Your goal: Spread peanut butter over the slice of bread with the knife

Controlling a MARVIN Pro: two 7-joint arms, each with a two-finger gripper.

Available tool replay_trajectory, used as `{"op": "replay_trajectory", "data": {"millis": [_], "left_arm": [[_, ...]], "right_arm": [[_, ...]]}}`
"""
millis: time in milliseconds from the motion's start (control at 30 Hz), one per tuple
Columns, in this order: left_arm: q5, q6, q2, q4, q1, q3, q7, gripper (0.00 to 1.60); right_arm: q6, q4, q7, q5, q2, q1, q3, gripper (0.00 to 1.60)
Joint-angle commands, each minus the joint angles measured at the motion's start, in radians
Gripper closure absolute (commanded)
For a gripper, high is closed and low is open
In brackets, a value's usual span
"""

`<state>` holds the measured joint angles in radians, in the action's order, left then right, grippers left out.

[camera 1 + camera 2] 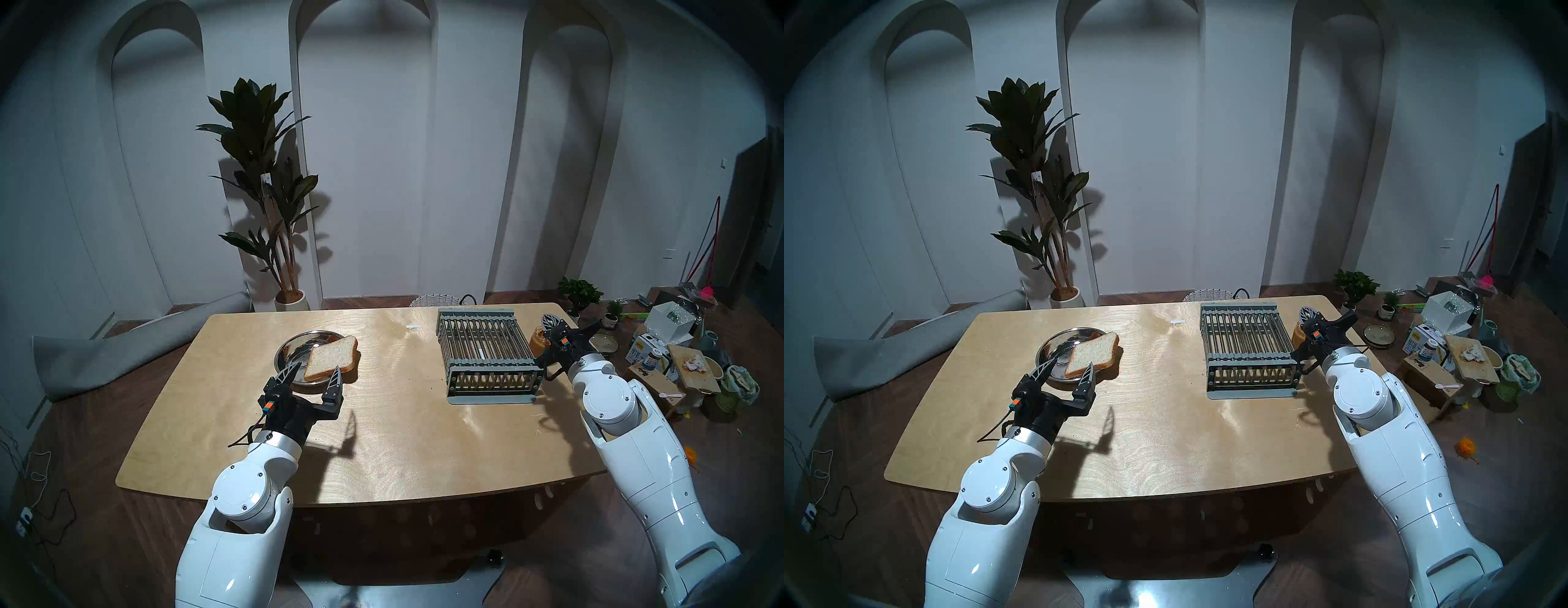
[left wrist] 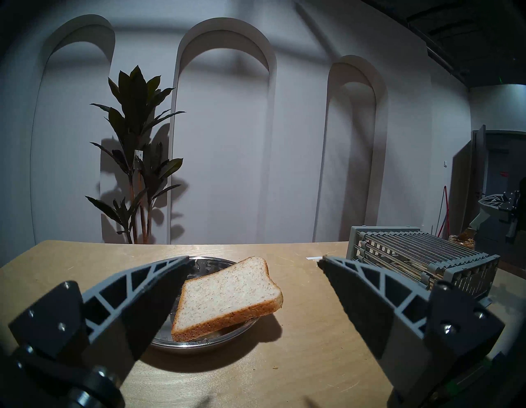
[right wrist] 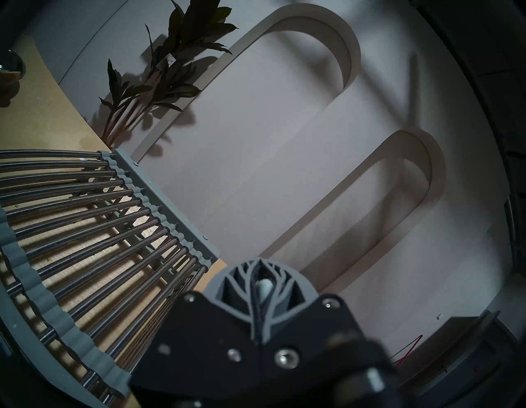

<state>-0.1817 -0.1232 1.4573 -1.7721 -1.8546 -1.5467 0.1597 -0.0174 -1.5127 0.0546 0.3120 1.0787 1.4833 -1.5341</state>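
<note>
The slice of bread (image 1: 331,356) (image 1: 1091,354) (image 2: 227,293) lies tilted on the right rim of a steel plate (image 1: 292,346) (image 2: 210,265). My left gripper (image 1: 317,368) (image 1: 1071,363) (image 2: 253,258) hovers open at the bread's near edge, holding nothing. My right gripper (image 1: 551,322) (image 1: 1308,316) (image 3: 260,265) is shut on the knife, whose pale handle (image 3: 264,286) shows between the fingers. In the left wrist view the knife (image 2: 479,219) slants down to the open jar of peanut butter (image 1: 538,342) (image 1: 1298,335) (image 2: 462,242), which stands just right of the rack.
A grey slatted rack (image 1: 488,348) (image 1: 1248,348) (image 2: 412,256) (image 3: 85,228) sits on the table's right half, between the jar and the plate. A small white scrap (image 1: 411,327) lies at the back. Boxes and pots clutter the floor (image 1: 679,352) on the right.
</note>
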Motion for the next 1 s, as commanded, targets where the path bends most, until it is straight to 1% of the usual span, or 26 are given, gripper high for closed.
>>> {"op": "replay_trajectory", "data": {"millis": [0,733,967], "left_arm": [[-0.005,0.000,-0.001,-0.015,0.021,-0.001,0.004,0.00],[-0.012,-0.002,0.001,-0.004,0.028,-0.001,0.004,0.00],[-0.011,0.000,-0.001,-0.005,0.028,-0.002,0.003,0.00]], "right_arm": [[-0.005,-0.038,0.005,-0.007,-0.004,-0.022,-0.005,1.60],[0.019,-0.058,0.019,-0.023,-0.009,-0.015,-0.002,1.60],[0.037,-0.115,0.032,-0.057,-0.002,0.014,-0.010,1.60]]}}
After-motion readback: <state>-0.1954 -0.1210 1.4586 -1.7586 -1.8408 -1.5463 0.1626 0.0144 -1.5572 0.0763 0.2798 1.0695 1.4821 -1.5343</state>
